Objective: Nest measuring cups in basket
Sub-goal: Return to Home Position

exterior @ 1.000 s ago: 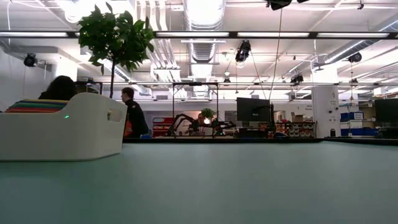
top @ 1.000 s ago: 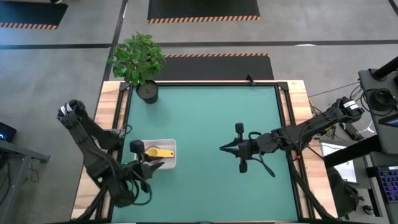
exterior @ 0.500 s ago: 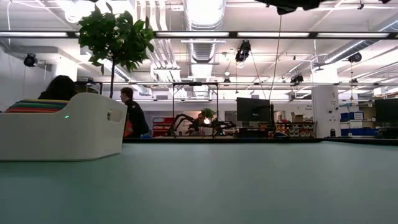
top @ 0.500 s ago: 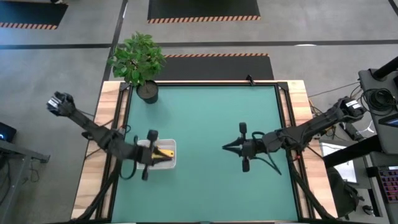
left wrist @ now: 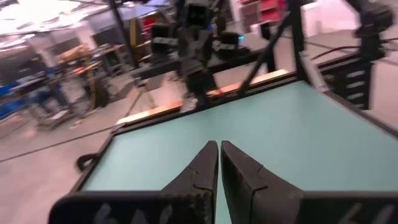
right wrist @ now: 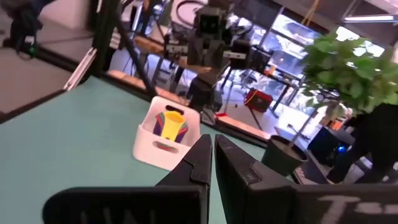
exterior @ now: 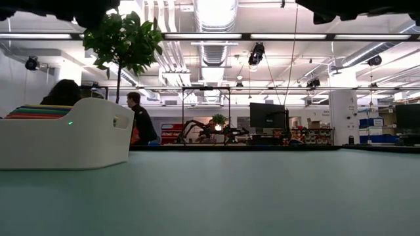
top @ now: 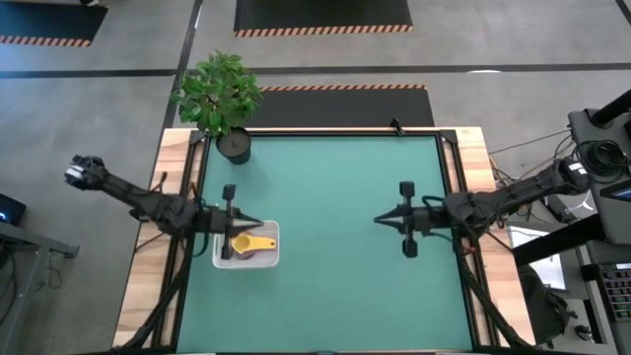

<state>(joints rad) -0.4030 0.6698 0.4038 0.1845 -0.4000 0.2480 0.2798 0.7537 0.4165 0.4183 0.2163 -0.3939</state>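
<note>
Your nested measuring cups [top: 246, 243], yellow on top, sit in the basket [top: 275, 259] at the worktop's [top: 325, 187] left, probably light, stiff, slick plastic best pinched by the flat handles; the left tool [top: 254, 225] above it and right tool [top: 380, 219] mid-worktop are both closed, empty.

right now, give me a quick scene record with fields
basket: white, on the left side of the table
measuring cups: nested in one stack inside the basket, yellow on top
left gripper: raised, fingers shut, tip over the basket's edge on the plant's side, holding nothing
right gripper: raised over the table's right half, fingers shut, holding nothing
potted plant: table's far left corner
cups outside basket: none in view
</note>
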